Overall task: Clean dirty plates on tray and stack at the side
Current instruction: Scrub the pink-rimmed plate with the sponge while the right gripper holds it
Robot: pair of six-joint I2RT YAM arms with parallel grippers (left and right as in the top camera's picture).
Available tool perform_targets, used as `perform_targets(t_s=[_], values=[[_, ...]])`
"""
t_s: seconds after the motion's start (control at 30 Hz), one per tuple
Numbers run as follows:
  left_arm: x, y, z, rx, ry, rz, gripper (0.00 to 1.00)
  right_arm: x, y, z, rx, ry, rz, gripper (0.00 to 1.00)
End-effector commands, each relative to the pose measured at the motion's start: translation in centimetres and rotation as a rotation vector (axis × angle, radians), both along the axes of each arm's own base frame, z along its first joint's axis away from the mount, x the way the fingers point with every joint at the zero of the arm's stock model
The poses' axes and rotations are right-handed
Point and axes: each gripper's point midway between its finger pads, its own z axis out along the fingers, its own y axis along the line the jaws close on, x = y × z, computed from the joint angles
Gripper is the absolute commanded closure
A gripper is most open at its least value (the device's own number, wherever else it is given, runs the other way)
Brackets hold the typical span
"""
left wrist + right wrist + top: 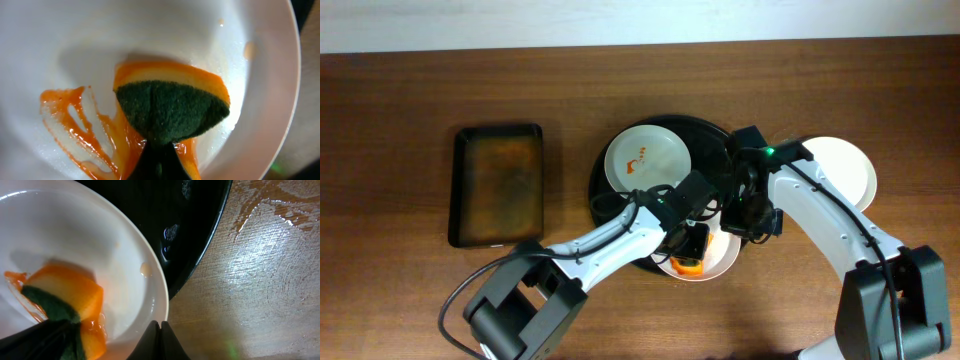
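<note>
Left wrist view: the left claw (156, 162) is clamped on a wedge-shaped sponge (172, 107), soft orange foam under a coarse dark-green scouring face, pressed into the glossy white plate (260, 75) among wet orange sauce smears (75, 125). Right wrist view: the right claw (160, 342) has its fingers drawn together at that plate's rim, seemingly pinching it, over the round black tray (200, 230) on the wood-grain tabletop (270, 280).

The dirty plate (150, 30) is white, streaked with glossy orange-red sauce (70, 115); the sponge (170, 107) is orange with a dark green face. The round tray (190, 225) is black, the tabletop (265, 280) brown wood grain, the rectangular tray (455, 185) black with a brownish floor
</note>
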Motion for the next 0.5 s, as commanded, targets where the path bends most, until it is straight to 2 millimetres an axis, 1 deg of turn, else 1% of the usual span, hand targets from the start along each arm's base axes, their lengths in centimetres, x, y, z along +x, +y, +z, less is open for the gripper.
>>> perform_targets(t_s=[0.0,0.1,0.13,0.17,0.2,0.3,0.47], values=[[-0.1,3.1,-2.5,0.154,-0.021,0.026,1.0,-0.3,0.3,-0.1,0.005,0.014,0.001,0.96],[-0.2,3.2,-2.5,0.157,-0.018,0.026,1.0,-0.5,0.7,-0.7,0.03,0.018,0.003,0.96],[-0.2,3.1,-2.5,0.157,-0.018,0.026,1.0,-0.4,1.4,-1.1,0.079,0.011,0.025,0.96],[-0.2,3.1,-2.5,0.157,-0.018,0.026,1.0,-0.4,2.8,-1.6,0.16,0.004,0.045,0.96],[-0.2,3.2,-2.5,0.157,-0.018,0.026,1.0,-0.4,3.2,-2.0,0.186,0.0,0.044,0.96],[-0.3,3.1,-2.5,0.155,-0.015,0.025,1.0,-0.2,3.2,-3.1,0.192,-0.025,0.044,0.96],[-0.3,3.1,-2.5,0.154,-0.012,0.024,1.0,-0.3,3.0,-4.5,0.179,-0.028,-0.103,0.96]])
